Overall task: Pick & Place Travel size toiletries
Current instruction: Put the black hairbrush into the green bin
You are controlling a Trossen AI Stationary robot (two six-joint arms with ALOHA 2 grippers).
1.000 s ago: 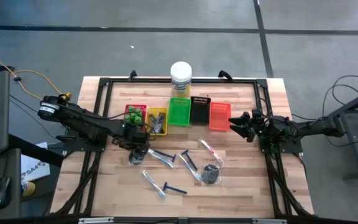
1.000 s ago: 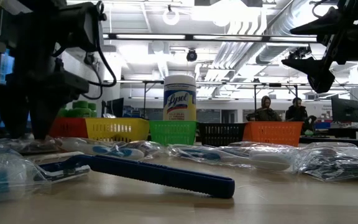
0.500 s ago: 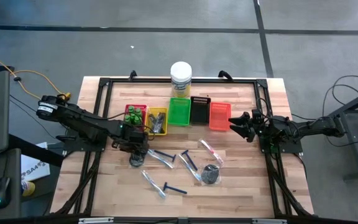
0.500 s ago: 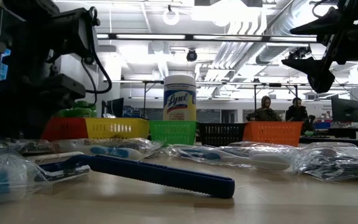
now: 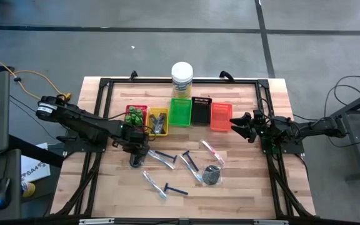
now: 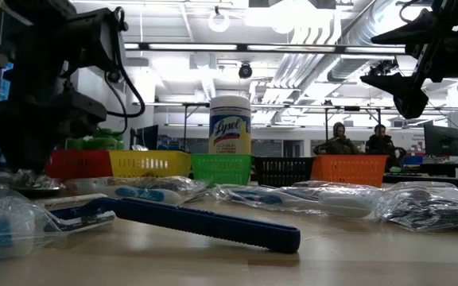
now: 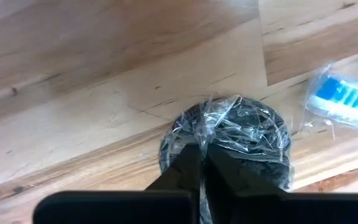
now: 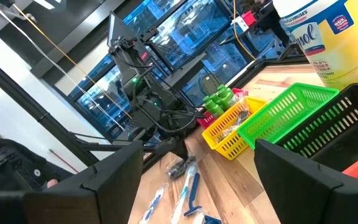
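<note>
My left gripper (image 5: 136, 154) stands low over the table's left middle, shut on a dark shiny round bundle (image 7: 241, 134) in clear wrap. My right gripper (image 5: 239, 127) hangs open above the table beside the orange tray (image 5: 220, 116), holding nothing. Loose on the wood lie dark-blue razors (image 5: 190, 162) (image 5: 175, 189), clear-sleeved sticks (image 5: 212, 152) and a second dark bundle (image 5: 212, 175). Green pots (image 5: 135, 114) sit in the red tray. My left gripper pinches the crinkled clear wrap on top of the bundle (image 7: 211, 127) between its two shut fingers (image 7: 185, 168). The fingers come from above, pointing down. The bundle lies flat on the table.
A row of small trays stands at the back: red, yellow (image 5: 159, 121), green (image 5: 180, 112), black (image 5: 200, 110), orange. Behind them is a tall yellowish jar (image 5: 182, 78) with a white lid. A black frame (image 5: 105, 84) rims the table. People sit in the room beyond (image 6: 340, 139).
My left gripper has sunk a little onto the dark bundle and its fingers have drawn together on the wrap. The bundle has stayed on the table.
</note>
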